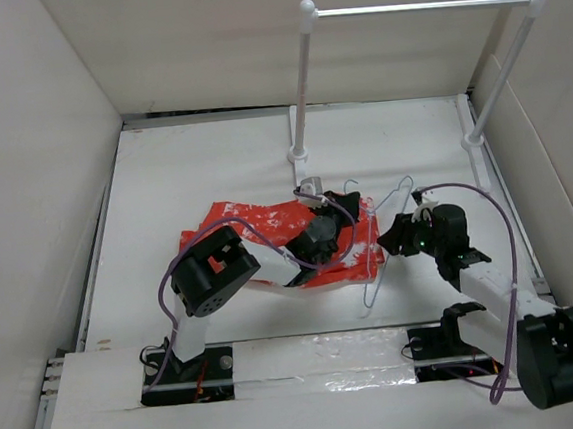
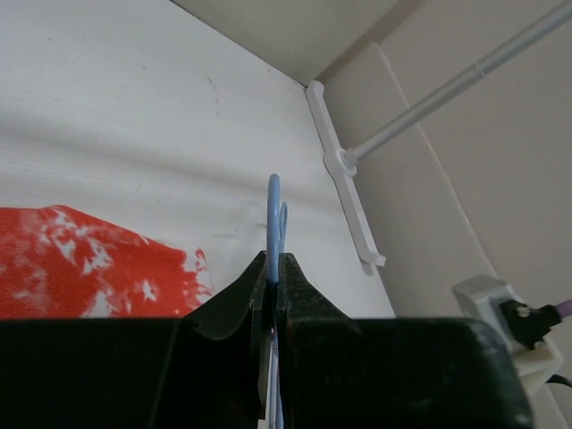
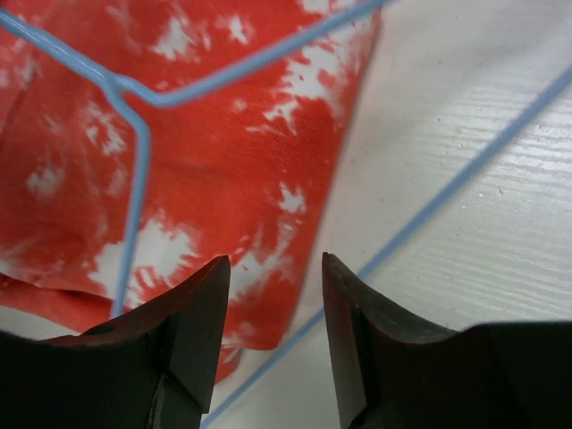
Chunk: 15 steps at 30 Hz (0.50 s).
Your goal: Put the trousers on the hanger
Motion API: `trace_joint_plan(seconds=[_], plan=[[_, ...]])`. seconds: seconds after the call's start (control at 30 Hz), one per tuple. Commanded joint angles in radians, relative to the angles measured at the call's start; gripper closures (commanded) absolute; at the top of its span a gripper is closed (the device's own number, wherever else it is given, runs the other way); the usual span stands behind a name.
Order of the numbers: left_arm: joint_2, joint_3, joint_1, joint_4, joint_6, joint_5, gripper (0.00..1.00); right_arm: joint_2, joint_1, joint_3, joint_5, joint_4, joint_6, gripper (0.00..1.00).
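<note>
Well, from above, the trousers (image 1: 257, 222) lie crumpled mid-table, with the hanger (image 1: 375, 285) partly over one edge. Left wrist: the left gripper (image 2: 275, 264) pinches the thin hanger wire, which could twist loose. Right wrist: the right gripper (image 3: 273, 295) gapes empty above white-mottled orange cloth, which may bunch.

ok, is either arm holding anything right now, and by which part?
Left fingers are shut on the hanger wire, a curved bit poking up past them; which part is unclear. Right fingers are open above the trousers edge, holding nothing.
</note>
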Motion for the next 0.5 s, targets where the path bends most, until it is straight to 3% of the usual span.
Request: trace_joint_plan(seconds=[0.0,0.23,0.47], plan=[[-0.019,0.002,0.002,0.100,0.018,-0.074,1.00,0.105,0.005,0.000,-0.011,0.159,0.005,0.44],[-0.002,-0.022,0.002,0.104,0.028,-0.054,1.00,0.349,0.036,0.048,-0.048,0.322,0.035,0.38],[0.019,-0.068,0.013,0.146,0.034,-0.054,1.00,0.436,0.120,0.046,-0.002,0.385,0.064,0.38]])
